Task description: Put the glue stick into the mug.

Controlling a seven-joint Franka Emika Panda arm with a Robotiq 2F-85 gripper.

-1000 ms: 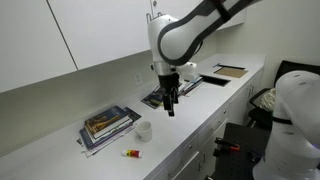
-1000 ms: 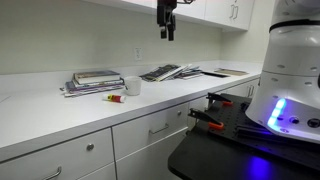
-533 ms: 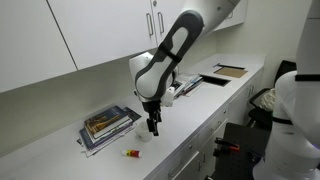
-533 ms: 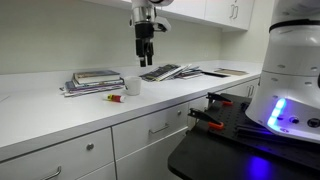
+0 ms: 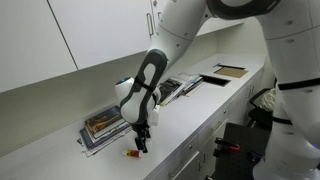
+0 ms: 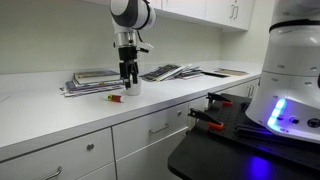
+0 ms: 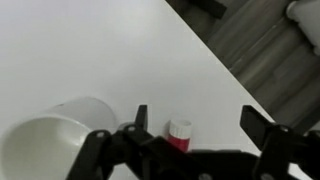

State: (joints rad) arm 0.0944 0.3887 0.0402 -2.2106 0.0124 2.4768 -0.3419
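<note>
— Jaws on the gripper [image 7: 196,116] spread wide, with nothing held?
— Yes, empty. The glue stick [image 7: 179,136] lies on the white counter [image 7: 120,50] in the gap between them, its red end showing in the wrist view.
— And the mug [image 7: 55,142]?
— Just outside one jaw, upright, apart from the stick.
— Farther out?
— A stack of books [image 5: 105,124] lies past the mug, with papers [image 6: 170,71] farther along the counter. White wall cabinets [image 5: 90,30] hang above, and there is dark floor [image 7: 250,50] beyond the edge.
</note>
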